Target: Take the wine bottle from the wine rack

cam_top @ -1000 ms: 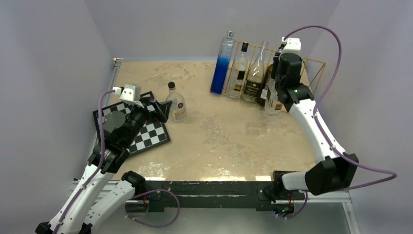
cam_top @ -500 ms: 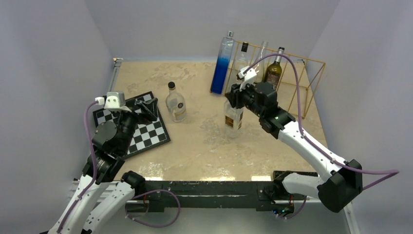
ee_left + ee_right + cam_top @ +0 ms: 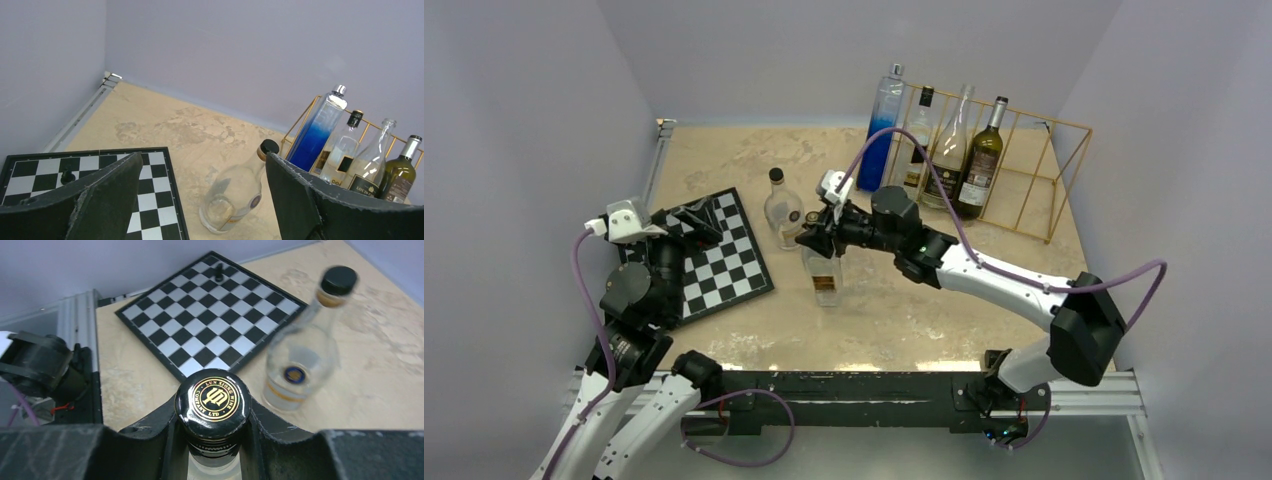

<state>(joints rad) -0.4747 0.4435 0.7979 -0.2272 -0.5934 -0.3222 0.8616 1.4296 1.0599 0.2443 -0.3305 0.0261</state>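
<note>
A tan marbled counter [image 3: 944, 290] fills the overhead view. At its far right stands the gold wire rack [image 3: 1024, 160], with three bottles [image 3: 949, 150] upright inside it and a blue bottle [image 3: 882, 125] at its left end. A checkerboard [image 3: 719, 270] lies at the near left.

The right arm reaches across to mid-counter, well apart from the rack. The right end effector [image 3: 822, 240] is clamped on the neck of the wine bottle [image 3: 826, 275]. The bottle is clear and upright, and its black, gold-lettered cap sits just above the fingers [image 3: 167, 432]. Whether its base touches the counter cannot be told, and the right wrist view cuts off its body.

The left end effector [image 3: 696, 215] hovers over the checkerboard, its fingers wide apart and holding nothing.

A round bottle [image 3: 784, 212] stands just beside the held one, towards the checkerboard. A small black chess piece [image 3: 218, 272] stands on the board.
</note>
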